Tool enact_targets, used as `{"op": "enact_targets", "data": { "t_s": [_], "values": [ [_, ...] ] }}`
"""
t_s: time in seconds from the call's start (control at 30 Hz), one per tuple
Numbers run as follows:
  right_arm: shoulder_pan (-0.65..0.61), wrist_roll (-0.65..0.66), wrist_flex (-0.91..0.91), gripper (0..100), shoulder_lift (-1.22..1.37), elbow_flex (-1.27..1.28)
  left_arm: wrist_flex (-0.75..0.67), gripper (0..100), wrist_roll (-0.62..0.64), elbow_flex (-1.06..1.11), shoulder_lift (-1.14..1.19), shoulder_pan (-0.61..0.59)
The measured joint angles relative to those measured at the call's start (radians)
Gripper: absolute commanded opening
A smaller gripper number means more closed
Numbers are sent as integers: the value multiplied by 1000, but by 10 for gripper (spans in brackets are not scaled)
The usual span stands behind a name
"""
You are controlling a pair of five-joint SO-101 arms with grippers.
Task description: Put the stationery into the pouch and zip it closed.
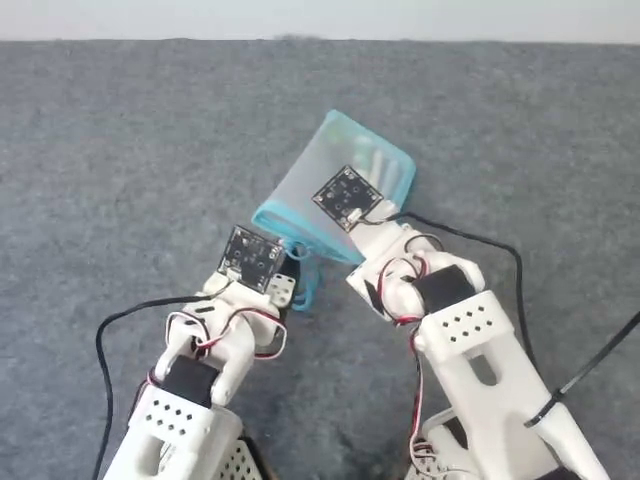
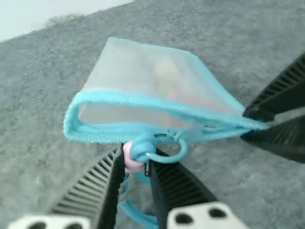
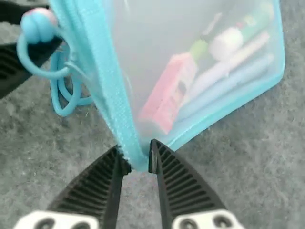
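The translucent pouch with blue trim lies tilted on the grey carpet, one end lifted between the arms. Inside it I see a pink eraser, pale pens and a green-and-white item. My left gripper is shut on the zipper pull, a blue ring with a pink bead and a blue cord. My right gripper is shut on the pouch's zipper edge at its corner. In the left wrist view the two blue mouth edges stand slightly apart on the side away from the right gripper's fingers.
Grey carpet covers the table all around. A pale wall strip runs along the far edge. Black cables trail from both arms near the front. The blue cord loop hangs under the pull.
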Motion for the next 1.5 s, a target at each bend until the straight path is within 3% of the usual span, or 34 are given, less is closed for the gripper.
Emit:
{"op": "enact_targets", "data": {
  "t_s": [0.27, 0.5, 0.7, 1.2, 1.37, 1.5],
  "values": [
    [3, 3, 0, 6, 0, 0, 0, 12, 0, 0, 0, -15],
    [106, 46, -9, 6, 2, 2, 0, 12, 6, 0, 0, -115],
    [150, 77, -12, 6, 12, 2, -12, 12, 6, 0, 0, -129],
    [442, 91, -66, 6, 371, -173, -12, 12, 6, 0, 0, -155],
    [456, 91, -66, 6, 400, -199, -12, 12, 6, 0, 0, -155],
    [393, 78, -6, 6, 394, -204, -12, 12, 6, 0, 0, -135]
  ]
}}
